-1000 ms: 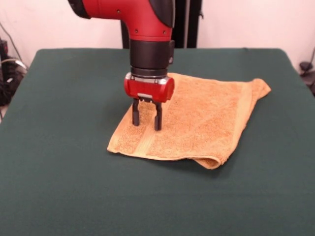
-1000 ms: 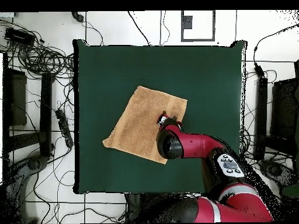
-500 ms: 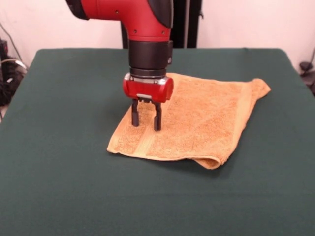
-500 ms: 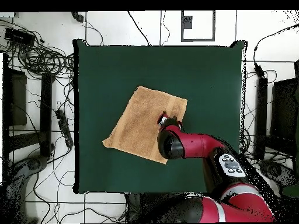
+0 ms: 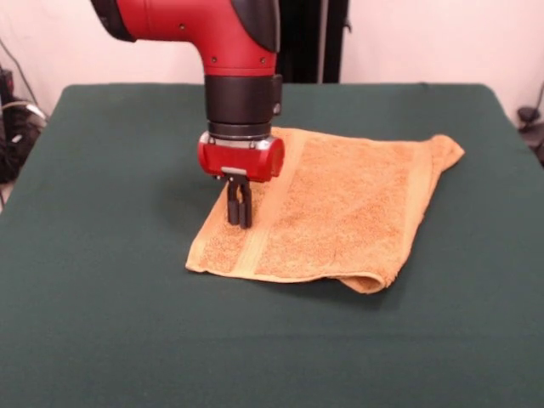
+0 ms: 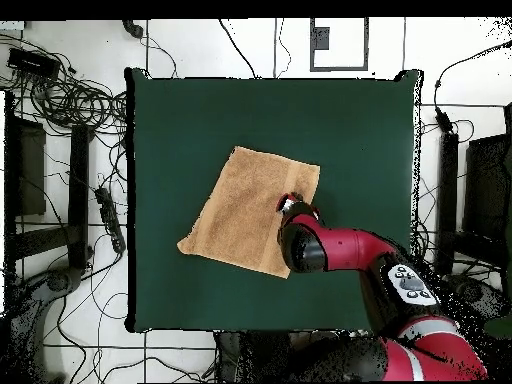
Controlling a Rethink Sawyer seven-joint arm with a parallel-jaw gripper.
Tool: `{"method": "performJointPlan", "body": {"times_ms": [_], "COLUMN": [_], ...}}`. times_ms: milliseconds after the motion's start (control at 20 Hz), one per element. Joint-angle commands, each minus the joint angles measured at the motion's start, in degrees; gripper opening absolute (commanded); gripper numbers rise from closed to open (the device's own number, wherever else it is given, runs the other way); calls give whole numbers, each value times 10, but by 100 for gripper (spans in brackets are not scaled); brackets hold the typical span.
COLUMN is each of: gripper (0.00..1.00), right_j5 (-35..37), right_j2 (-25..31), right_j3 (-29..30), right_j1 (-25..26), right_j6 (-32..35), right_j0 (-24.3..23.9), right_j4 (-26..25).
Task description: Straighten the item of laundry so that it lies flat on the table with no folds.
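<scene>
Since a second ago, our hand (image 5: 239, 214) has slid toward the towel's (image 5: 340, 204) left edge and clenched, apparently pinching terry there to tug it flat. It sits mid-desk (image 5: 102, 323), one near corner doubled under, long axis running diagonally across the desk in the overhead view.

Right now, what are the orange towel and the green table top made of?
The towel looks like soft terry cloth: its face is fuzzy and nubbly, with a smoother flat woven band near the edge. The table seems covered in a plain matte green fabric, maybe felt; there is no shine on it.
</scene>
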Motion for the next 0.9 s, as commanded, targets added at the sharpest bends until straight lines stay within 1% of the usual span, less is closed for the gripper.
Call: {"method": "performJointPlan", "body": {"times_ms": [50,400,650,900], "gripper": [0,0,0,0], "right_j5": [25,46,42,58], "right_j2": [72,88,77,72], "right_j3": [-98,-100,-93,-94], "right_j1": [87,86,80,77], "right_j6": [-7,-12,5,-2], "right_j0": [-10,-21,-14,-10], "right_j4": [-20,-32,-24,-23]}}
